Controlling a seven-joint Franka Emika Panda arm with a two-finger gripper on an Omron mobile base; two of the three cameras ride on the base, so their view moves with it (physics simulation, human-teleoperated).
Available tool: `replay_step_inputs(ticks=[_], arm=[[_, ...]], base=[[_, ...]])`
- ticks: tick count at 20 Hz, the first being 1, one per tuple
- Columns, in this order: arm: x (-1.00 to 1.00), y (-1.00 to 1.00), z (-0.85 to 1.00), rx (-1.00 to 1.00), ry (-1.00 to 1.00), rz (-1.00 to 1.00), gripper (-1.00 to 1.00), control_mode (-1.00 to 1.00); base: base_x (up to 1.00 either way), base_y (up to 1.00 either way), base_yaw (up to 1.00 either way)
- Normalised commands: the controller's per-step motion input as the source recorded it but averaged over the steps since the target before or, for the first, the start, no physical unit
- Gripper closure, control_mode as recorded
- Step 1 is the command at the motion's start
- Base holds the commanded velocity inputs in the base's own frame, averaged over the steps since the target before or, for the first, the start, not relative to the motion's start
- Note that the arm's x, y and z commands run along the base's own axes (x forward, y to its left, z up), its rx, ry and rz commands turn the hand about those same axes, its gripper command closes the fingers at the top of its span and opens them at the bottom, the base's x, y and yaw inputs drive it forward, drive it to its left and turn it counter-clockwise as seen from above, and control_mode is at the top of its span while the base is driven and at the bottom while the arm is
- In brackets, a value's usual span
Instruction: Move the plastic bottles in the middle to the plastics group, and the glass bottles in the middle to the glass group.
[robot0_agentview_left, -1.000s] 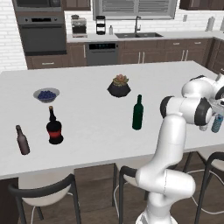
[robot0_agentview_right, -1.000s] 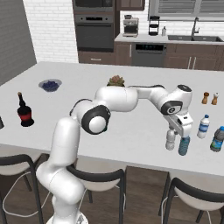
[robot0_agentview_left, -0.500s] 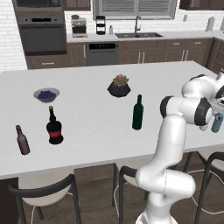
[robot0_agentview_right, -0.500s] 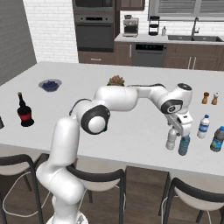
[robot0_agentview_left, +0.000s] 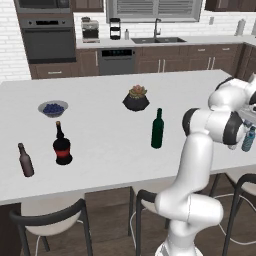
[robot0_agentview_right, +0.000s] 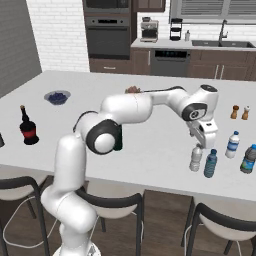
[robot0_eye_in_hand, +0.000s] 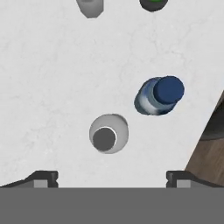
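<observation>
The pincer (robot0_agentview_right: 199, 145) hangs spread wide over the near right part of the white tabletop (robot0_agentview_right: 150, 145), pinching nothing. Straight beneath it stands the clear greyish bottle (robot0_agentview_right: 195, 158), upright on the tabletop; in the hand view its grey top (robot0_eye_in_hand: 108, 134) sits between the two dark fingertips (robot0_eye_in_hand: 43, 178), free of both. Just beside it, on the side toward the tabletop's right end, stands the blue-tinted bottle (robot0_agentview_right: 210, 163), also upright and apart from the greyish one; from above it shows a dark blue cap (robot0_eye_in_hand: 159, 96). Further that way, near the pincer, stands the whitish bottle with a blue label band (robot0_agentview_right: 231, 144). The tall dark green bottle (robot0_agentview_left: 157, 129) stands well apart from the pincer, toward the middle of the tabletop. The black red-labelled bottle (robot0_agentview_left: 61, 144) and the small brown bottle (robot0_agentview_left: 25, 160) stand far off at the opposite end.
</observation>
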Motion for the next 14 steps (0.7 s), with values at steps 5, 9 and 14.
replay_step_inputs(ticks=[5, 9, 14], arm=[[-0.35, 0.43, 0.38, -0.07, -0.04, 0.0, -1.0, -1.0], [-0.29, 0.45, 0.38, -0.08, -0.1, 0.0, -1.0, -1.0], [-0.12, 0.33, 0.12, -0.03, -0.05, 0.01, -1.0, -1.0]], base=[[0.0, 0.0, 0.0], [0.0, 0.0, 0.0], [0.0, 0.0, 0.0]])
